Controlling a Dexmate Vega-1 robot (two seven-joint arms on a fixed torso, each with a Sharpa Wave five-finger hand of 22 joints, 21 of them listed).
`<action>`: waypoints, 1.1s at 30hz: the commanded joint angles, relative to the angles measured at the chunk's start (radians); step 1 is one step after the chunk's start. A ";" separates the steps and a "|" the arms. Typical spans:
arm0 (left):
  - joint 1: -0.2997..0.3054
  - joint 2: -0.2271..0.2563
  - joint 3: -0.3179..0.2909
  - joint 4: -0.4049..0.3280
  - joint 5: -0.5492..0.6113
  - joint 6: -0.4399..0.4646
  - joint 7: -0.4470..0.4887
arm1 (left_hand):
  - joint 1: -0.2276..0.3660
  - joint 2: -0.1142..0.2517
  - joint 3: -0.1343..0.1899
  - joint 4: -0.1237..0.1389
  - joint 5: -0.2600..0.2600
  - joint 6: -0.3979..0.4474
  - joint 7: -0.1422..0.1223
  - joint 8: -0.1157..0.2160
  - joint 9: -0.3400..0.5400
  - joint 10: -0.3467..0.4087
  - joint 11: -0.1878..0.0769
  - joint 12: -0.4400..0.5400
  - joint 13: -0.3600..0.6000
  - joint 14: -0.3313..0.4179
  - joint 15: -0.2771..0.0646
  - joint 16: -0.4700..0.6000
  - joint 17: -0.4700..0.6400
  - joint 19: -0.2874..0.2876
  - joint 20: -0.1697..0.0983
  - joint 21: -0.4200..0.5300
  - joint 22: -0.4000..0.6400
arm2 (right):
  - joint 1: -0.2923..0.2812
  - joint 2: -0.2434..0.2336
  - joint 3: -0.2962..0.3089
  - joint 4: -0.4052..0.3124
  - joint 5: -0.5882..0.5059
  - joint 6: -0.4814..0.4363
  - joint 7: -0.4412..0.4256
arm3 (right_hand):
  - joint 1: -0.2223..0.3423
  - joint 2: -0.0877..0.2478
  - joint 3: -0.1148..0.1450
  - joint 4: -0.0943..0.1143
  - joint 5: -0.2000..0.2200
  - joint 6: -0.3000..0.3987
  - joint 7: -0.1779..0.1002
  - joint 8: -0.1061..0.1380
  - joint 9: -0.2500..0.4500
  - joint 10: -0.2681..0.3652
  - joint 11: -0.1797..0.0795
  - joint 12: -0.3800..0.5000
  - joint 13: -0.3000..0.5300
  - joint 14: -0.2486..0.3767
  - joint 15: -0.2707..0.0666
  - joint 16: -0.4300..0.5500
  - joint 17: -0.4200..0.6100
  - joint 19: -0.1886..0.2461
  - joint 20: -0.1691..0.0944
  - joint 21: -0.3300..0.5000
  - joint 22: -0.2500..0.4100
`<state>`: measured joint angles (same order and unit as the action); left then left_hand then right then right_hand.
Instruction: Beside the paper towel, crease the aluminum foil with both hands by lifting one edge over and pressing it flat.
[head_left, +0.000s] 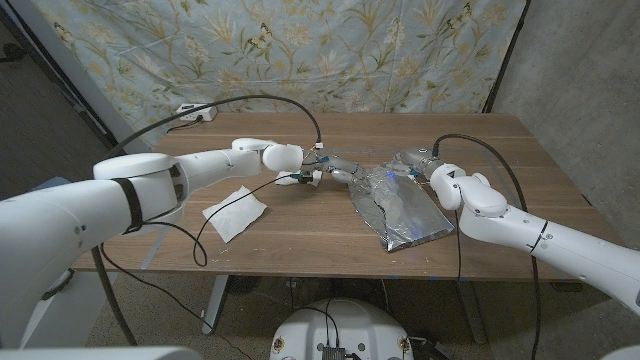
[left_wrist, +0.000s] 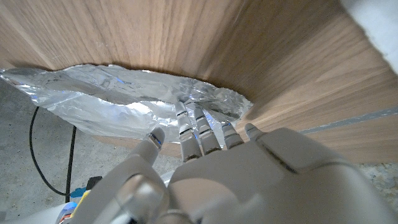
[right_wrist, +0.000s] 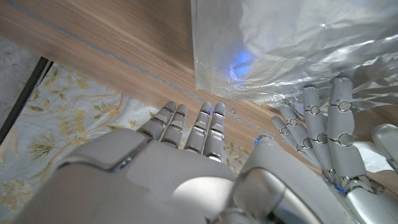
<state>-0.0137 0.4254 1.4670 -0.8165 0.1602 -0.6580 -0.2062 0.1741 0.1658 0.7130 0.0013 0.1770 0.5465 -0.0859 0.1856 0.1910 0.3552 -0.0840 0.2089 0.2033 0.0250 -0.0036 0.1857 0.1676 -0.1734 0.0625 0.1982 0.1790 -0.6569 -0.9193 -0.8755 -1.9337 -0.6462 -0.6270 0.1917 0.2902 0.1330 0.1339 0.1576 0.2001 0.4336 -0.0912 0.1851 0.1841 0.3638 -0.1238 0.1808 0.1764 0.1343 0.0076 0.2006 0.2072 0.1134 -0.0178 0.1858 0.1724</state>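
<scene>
Lying crumpled on the wooden table (head_left: 300, 225), the aluminum foil (head_left: 403, 212) sits well to one side of the paper towel (head_left: 236, 211). Head view: left hand (head_left: 335, 168) meets the foil's far edge; right hand is just short of it. Left wrist view: extended fingers (left_wrist: 198, 127) press its rim. Right wrist view: right hand's fingers (right_wrist: 189, 124) straight, just short of the foil; grip cannot be told.

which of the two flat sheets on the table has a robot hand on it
The aluminum foil, the shiny crinkled sheet: the left robot hand touches its far edge. The white paper towel lies untouched beside it.
</scene>
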 joint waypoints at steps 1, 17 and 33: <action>0.003 -0.013 -0.006 0.021 0.001 -0.009 -0.006 | 0.011 -0.002 -0.004 0.002 -0.004 -0.004 -0.003 0.006 0.002 0.002 -0.004 0.006 0.001 0.008 0.001 -0.001 0.002 -0.065 0.007 0.006 0.003 | -0.002 0.000 0.004 0.040 0.018 0.036 0.009 | -0.027 -0.002 -0.012 0.012 0.011 -0.010 0.000 0.003 0.002 -0.006 0.002 -0.001 0.002 -0.009 -0.001 0.002 0.004 -0.004 -0.001 0.004 0.002; 0.005 -0.014 -0.011 0.018 0.001 -0.006 -0.010 | 0.012 -0.002 -0.005 0.002 -0.004 -0.003 0.000 0.006 0.002 0.002 -0.003 0.006 0.001 0.009 0.003 -0.001 0.001 -0.064 0.007 0.006 0.003 | 0.005 -0.002 0.005 0.100 0.052 0.133 0.011 | -0.134 -0.020 -0.058 0.019 0.029 -0.055 0.004 -0.002 0.002 -0.045 -0.005 -0.006 0.002 -0.074 0.009 -0.010 0.004 -0.050 -0.010 -0.004 0.001; 0.006 -0.025 -0.017 0.048 0.000 -0.027 -0.009 | 0.014 -0.001 -0.005 0.002 -0.004 -0.004 -0.002 0.006 0.002 0.002 -0.002 0.006 0.001 0.011 0.003 -0.001 0.001 -0.061 0.008 0.007 0.003 | 0.011 0.011 0.003 0.137 0.060 0.161 0.026 | -0.178 -0.020 -0.074 0.015 0.040 -0.075 -0.002 -0.001 0.001 -0.063 -0.008 -0.005 0.002 -0.107 0.010 -0.011 0.002 -0.087 -0.003 -0.007 0.001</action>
<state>-0.0087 0.4072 1.4544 -0.7866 0.1604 -0.6715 -0.2162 0.1781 0.1618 0.7130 0.0014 0.1770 0.5465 -0.0859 0.1855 0.1910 0.3551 -0.0840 0.2108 0.2020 0.0250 -0.0036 0.1857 0.1676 -0.1734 0.0625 0.1982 0.1790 -0.6494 -0.9170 -0.8697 -1.8255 -0.5968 -0.4918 0.2097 0.1233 0.1134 0.0673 0.1737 0.2310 0.3636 -0.0891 0.1849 0.1838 0.3024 -0.1310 0.1763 0.1765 0.0343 0.0148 0.1883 0.2070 0.0291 -0.0197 0.1808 0.1725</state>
